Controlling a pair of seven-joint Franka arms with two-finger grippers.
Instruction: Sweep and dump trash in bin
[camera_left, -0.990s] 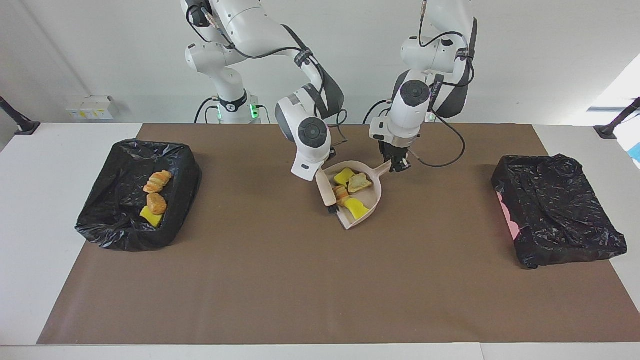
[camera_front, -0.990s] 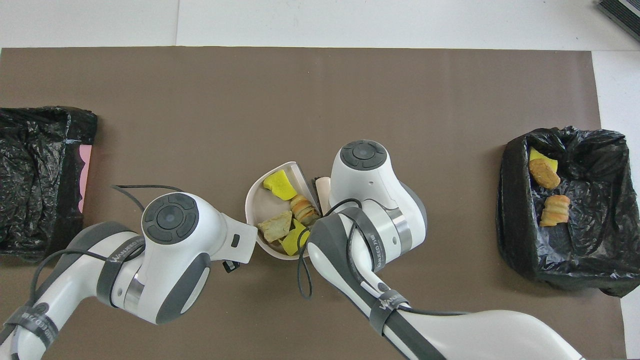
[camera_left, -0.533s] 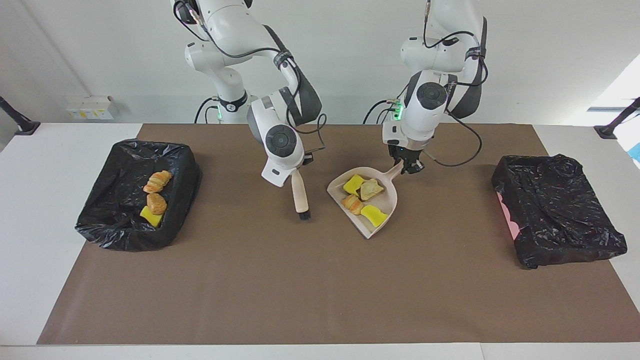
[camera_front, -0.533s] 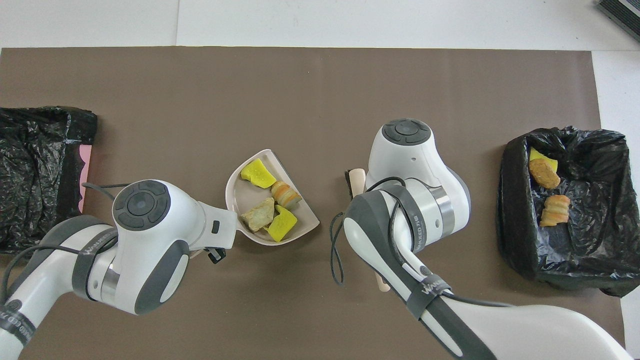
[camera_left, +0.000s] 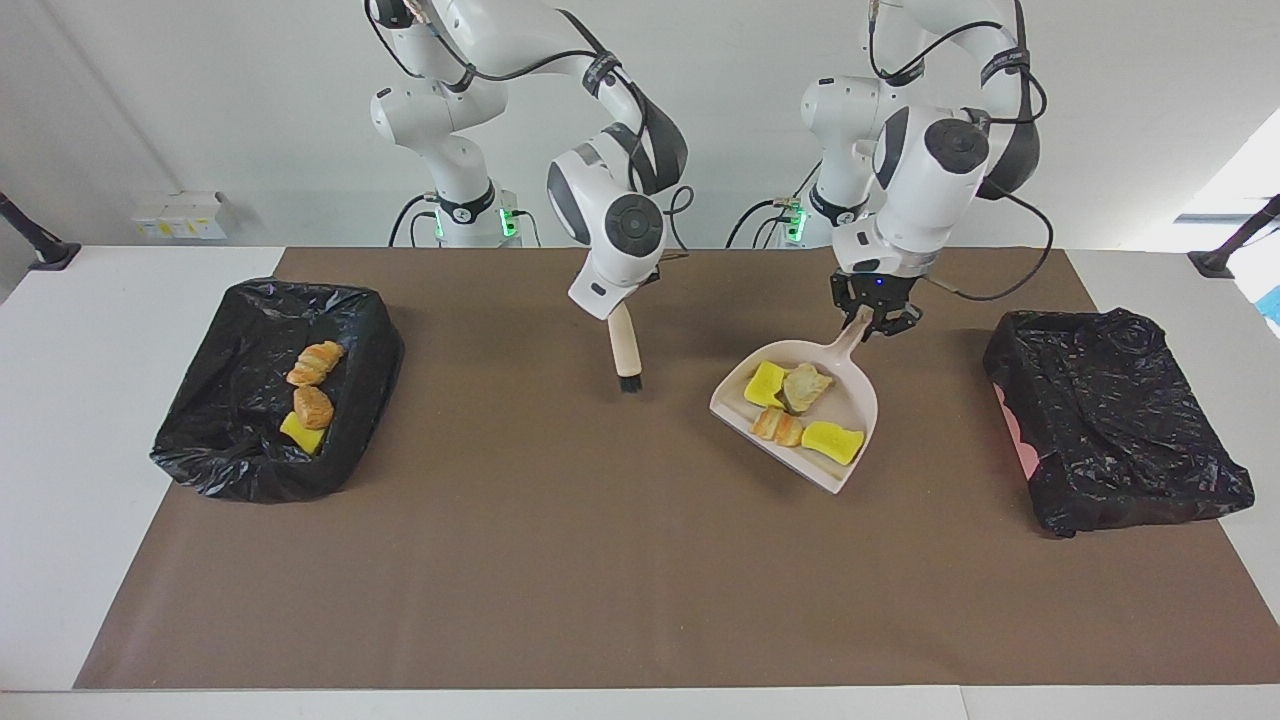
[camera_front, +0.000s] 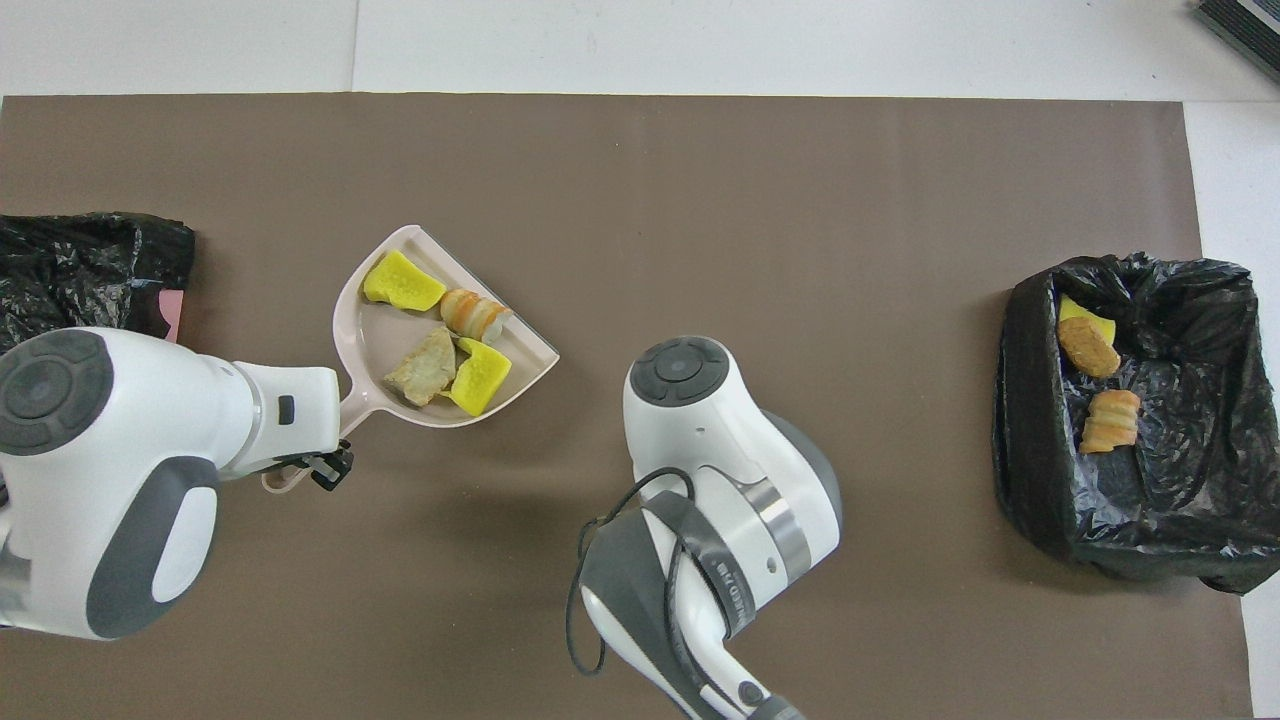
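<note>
Two black-lined bins sit on the brown mat (camera_left: 560, 560) covering the white table (camera_left: 90, 450), against a plain white wall. In the facing view, the bin (camera_left: 370, 350) at the right arm's edge holds three trash scraps (camera_left: 312, 392); the bin (camera_left: 1115, 420) at the left arm's edge shows none. The left gripper (camera_left: 872, 315) pinches the dustpan (camera_left: 860, 400) by its handle, four scraps (camera_left: 800, 412) lying in the raised pan. The right gripper (camera_left: 640, 295), clamped on the brush (camera_left: 626, 352), hangs over the mat's middle, bristles down.

From overhead, the dustpan (camera_front: 370, 345) with its scraps (camera_front: 445, 335) hovers near the bin (camera_front: 90, 260) at the left arm's edge, handle in the left gripper (camera_front: 325, 465). The other bin (camera_front: 1030, 420) keeps its scraps (camera_front: 1095, 385). The right gripper and brush are hidden under the arm.
</note>
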